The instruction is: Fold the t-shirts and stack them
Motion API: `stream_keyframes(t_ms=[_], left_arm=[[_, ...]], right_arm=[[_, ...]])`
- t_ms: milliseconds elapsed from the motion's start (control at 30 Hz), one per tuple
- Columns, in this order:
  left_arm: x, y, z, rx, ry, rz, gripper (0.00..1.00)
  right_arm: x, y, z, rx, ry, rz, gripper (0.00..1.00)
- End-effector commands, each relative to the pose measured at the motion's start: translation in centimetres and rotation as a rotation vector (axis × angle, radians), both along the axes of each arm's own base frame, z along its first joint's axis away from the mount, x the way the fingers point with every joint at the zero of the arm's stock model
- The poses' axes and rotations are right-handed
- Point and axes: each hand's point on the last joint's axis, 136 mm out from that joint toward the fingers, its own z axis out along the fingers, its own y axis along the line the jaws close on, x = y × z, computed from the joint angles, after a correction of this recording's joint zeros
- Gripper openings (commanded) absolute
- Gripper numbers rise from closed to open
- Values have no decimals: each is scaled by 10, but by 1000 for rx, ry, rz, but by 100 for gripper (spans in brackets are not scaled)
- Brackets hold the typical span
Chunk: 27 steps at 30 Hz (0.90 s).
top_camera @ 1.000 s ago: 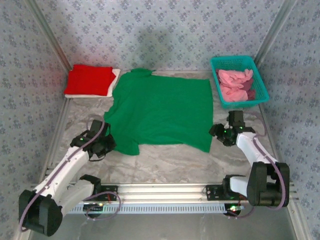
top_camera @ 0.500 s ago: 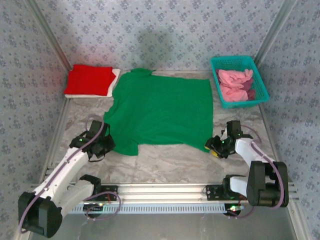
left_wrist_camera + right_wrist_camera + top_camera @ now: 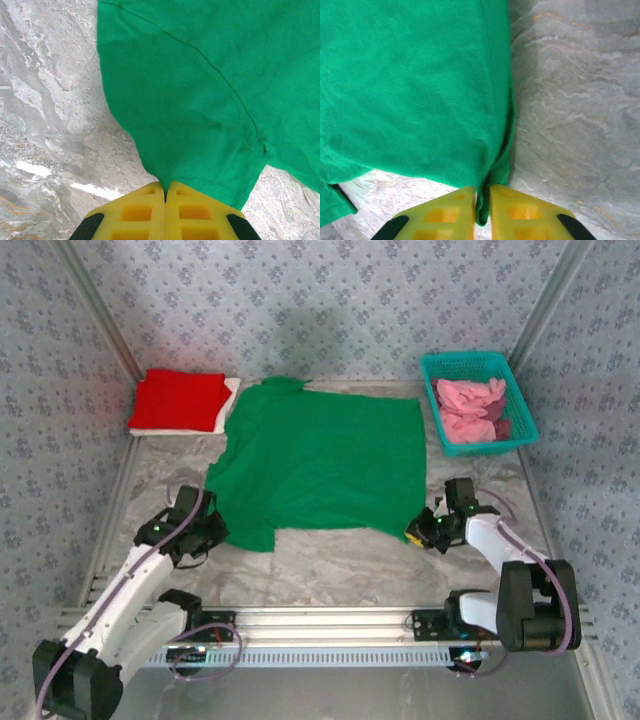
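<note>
At the far left corner of the marbled grey worktop [image 3: 330, 565] a folded red t-shirt [image 3: 178, 400] lies on top of a folded white t-shirt [image 3: 232, 390], of which little more than the right edge peeks out.

Nearer the front, the left claw [image 3: 217, 530] sits at the near left sleeve of the green t-shirt [image 3: 320, 460]. In the left wrist view its yellow fingers [image 3: 135, 210] are pressed together, and the sleeve's hem runs straight into the seam between them, so the left claw [image 3: 165, 192] is clenched on that sleeve.

The green t-shirt is spread flat across the middle of the worktop, collar towards the left and hem towards the right (a few soft wrinkles near the sleeve).

At the shirt's near right corner the right claw [image 3: 414, 531] rests low on the worktop. The right wrist view shows a fold of green cloth [image 3: 420, 90] pinched in the narrow slit between the yellow fingers [image 3: 445, 210], so the right claw [image 3: 481, 202] is grasping the hem corner.

At the far right stands a teal mesh basket [image 3: 520, 400], close beside the green shirt, holding crumpled pink t-shirts [image 3: 466, 408] and a bit of maroon cloth [image 3: 503, 427] at its near side.
</note>
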Motion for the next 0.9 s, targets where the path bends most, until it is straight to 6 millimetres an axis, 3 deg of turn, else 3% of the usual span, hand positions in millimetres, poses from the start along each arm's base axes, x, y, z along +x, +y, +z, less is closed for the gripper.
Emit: stream_keyframes(t_ms=[0, 100, 367, 733, 867], left_arm=[[-1, 6, -1, 16, -10, 15, 0], [-1, 8, 2, 6, -20, 23, 0], [0, 20, 24, 17, -72, 30, 0], [-2, 25, 47, 6, -111, 52, 0], [-1, 21, 46, -14, -110, 46, 0]], right_arm=[[1, -2, 12, -2, -3, -19, 6], [5, -7, 25, -15, -31, -41, 0], [12, -30, 62, -20, -87, -109, 0], [3, -48, 83, -50, -75, -177, 0], [-4, -49, 72, -62, -50, -183, 0]])
